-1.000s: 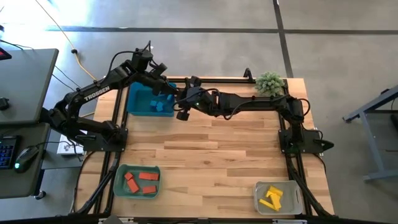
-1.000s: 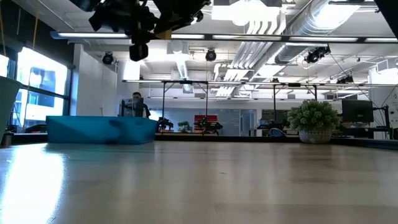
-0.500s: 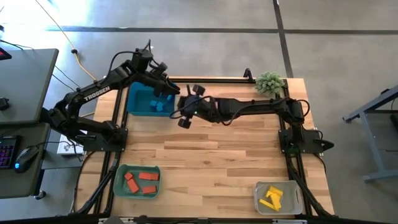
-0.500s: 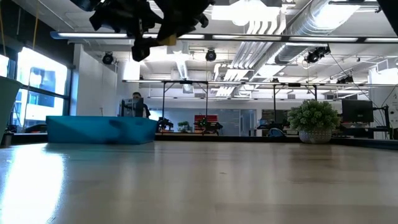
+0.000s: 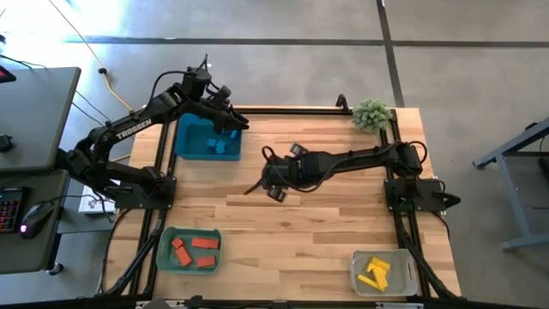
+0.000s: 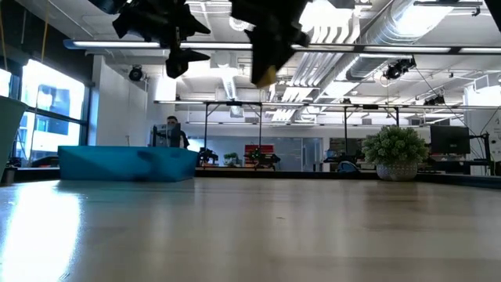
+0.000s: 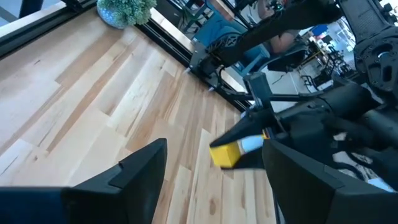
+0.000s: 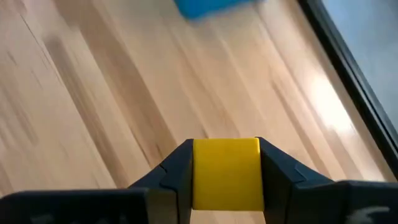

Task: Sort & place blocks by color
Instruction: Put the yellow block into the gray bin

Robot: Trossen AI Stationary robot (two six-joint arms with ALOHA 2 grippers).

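Observation:
A yellow block [image 8: 226,171] sits between the fingers of my right gripper [image 5: 255,185], high above the middle of the table [image 5: 326,215]; the low view shows this block [image 6: 264,76] in the air. Over the blue bin [image 5: 193,137] at the far left, my left gripper [image 5: 233,127] stands open with nothing in it. Blue blocks [image 5: 225,146] lie in that bin. Red blocks [image 5: 196,249] lie in the green bin [image 5: 165,253], yellow blocks [image 5: 374,273] in the clear bin [image 5: 407,273]. My right gripper pinches the yellow block by two opposite sides [image 8: 200,171] between its two fingers. The fingers slant down toward the table's left and near side. The block is lifted clear of the table, and its end face shows between the fingertips.
A small green plant [image 5: 372,113] stands at the far right corner. The green bin is at the near left corner, the clear bin at the near right. Bare wood lies between them and under my right gripper. A black frame runs along the table's far and right edges.
My left gripper has opened and let go of the yellow block over the blue bin. My right gripper, shut on that block, has carried it away from the left gripper toward the table's middle and near side, sinking and tipping its fingers downward.

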